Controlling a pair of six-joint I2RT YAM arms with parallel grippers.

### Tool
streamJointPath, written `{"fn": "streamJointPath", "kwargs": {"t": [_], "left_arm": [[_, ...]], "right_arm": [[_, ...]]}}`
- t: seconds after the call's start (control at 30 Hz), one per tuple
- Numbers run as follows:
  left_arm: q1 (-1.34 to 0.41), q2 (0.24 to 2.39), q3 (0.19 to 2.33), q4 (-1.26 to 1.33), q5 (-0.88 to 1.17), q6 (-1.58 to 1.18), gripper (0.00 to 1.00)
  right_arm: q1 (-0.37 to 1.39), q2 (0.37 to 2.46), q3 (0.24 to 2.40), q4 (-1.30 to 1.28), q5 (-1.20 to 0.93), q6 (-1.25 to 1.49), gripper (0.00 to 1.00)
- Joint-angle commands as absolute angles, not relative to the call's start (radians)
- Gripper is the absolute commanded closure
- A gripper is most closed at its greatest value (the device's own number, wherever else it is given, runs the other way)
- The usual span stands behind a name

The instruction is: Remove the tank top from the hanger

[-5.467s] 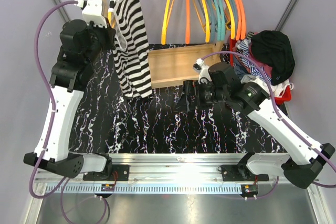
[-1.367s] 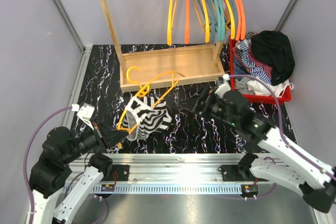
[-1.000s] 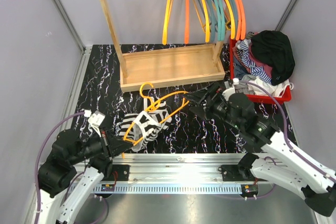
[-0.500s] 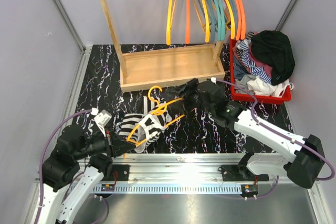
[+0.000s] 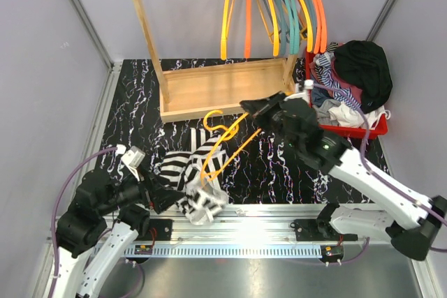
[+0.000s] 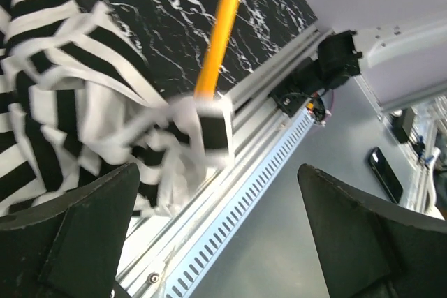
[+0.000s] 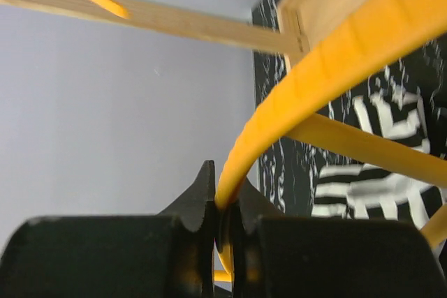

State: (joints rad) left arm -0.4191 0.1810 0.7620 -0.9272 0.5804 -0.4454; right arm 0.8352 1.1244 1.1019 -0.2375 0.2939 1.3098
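Handoff happening right at this moment, guys. Starting closest in, at about 7 o'clock by the front rail [image 5: 237, 222], the left gripper [image 5: 166, 199] is hanging wide open with nothing in it, whereas a second ago it was pinched down on the hanger's end, so it's just letting go. Right beside it the tank top [image 5: 188, 169] is lying crumpled on the marbled table [image 5: 293, 172], also around 7 o'clock, with one white-edged bit looking blurry near the rail like it's flopping down. The left wrist view is showing the orange hanger [image 6: 220, 26] running straight into that blurry bunch of tank top, so I can't tell whether a strap is looped on it or just lying under it. Going further out, the hanger is slanting up from the shirt toward 12 o'clock, and the right gripper [image 7: 222, 204] is clamping tight on its orange bar, having been wide open a second ago. So the roles are flipping: the right arm is taking the hanger while the shirt is getting left behind. My guess is the task is nearly done, and it's just needing the hanger to be pulled clear so the last fabric is sliding off. Farthest back, the wooden rack [image 5: 223, 88] is sitting at 12 o'clock with the spare hangers [image 5: 272, 5] dangling, and the red bin [image 5: 349, 130] of clothes is at 2 o'clock.
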Motion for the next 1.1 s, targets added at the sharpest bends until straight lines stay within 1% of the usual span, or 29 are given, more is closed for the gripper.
{"fn": "streamJointPath", "kwargs": {"t": [0.0,0.13,0.2,0.23,0.3,0.37,0.4,0.53,0.67,0.8,0.97,1.03,1.07], "left_arm": [[-0.420,0.161,0.758,-0.874,0.448,-0.459,0.01],[-0.420,0.166,0.743,-0.829,0.454,-0.468,0.01],[-0.420,0.185,0.720,-0.780,0.515,-0.474,0.01],[-0.420,0.190,0.713,-0.758,0.538,-0.472,0.01],[-0.420,0.202,0.707,-0.694,0.604,-0.469,0.01],[-0.420,0.218,0.710,-0.654,0.661,-0.456,0.01],[-0.420,0.227,0.712,-0.632,0.679,-0.448,0.01],[-0.422,0.293,0.747,-0.637,0.767,-0.367,0.01],[-0.452,0.316,0.749,-0.658,0.758,-0.328,0.01],[-0.465,0.330,0.733,-0.675,0.759,-0.319,0.01],[-0.491,0.348,0.745,-0.722,0.733,-0.265,0.01],[-0.500,0.353,0.753,-0.736,0.723,-0.253,0.02],[-0.500,0.357,0.755,-0.738,0.700,-0.258,0.08]], "right_arm": [[0.848,0.999,1.181,-0.302,0.544,1.045,1.00],[0.871,0.939,1.192,-0.299,0.650,0.922,1.00],[0.874,0.917,1.189,-0.325,0.675,0.968,1.00],[0.874,0.913,1.181,-0.328,0.675,1.068,1.00],[0.874,0.908,1.166,-0.351,0.622,1.150,1.00],[0.874,0.932,1.169,-0.388,0.565,1.288,1.00],[0.871,0.939,1.160,-0.373,0.495,1.322,1.00],[0.873,0.957,1.077,-0.261,0.358,1.497,1.00],[0.873,0.974,1.003,-0.119,0.295,1.594,1.00],[0.873,1.015,0.982,-0.008,0.229,1.658,1.00],[0.873,1.051,0.992,0.081,0.221,1.697,1.00],[0.873,1.063,1.003,0.089,0.216,1.707,1.00],[0.874,1.077,1.012,0.095,0.212,1.712,1.00]]}}
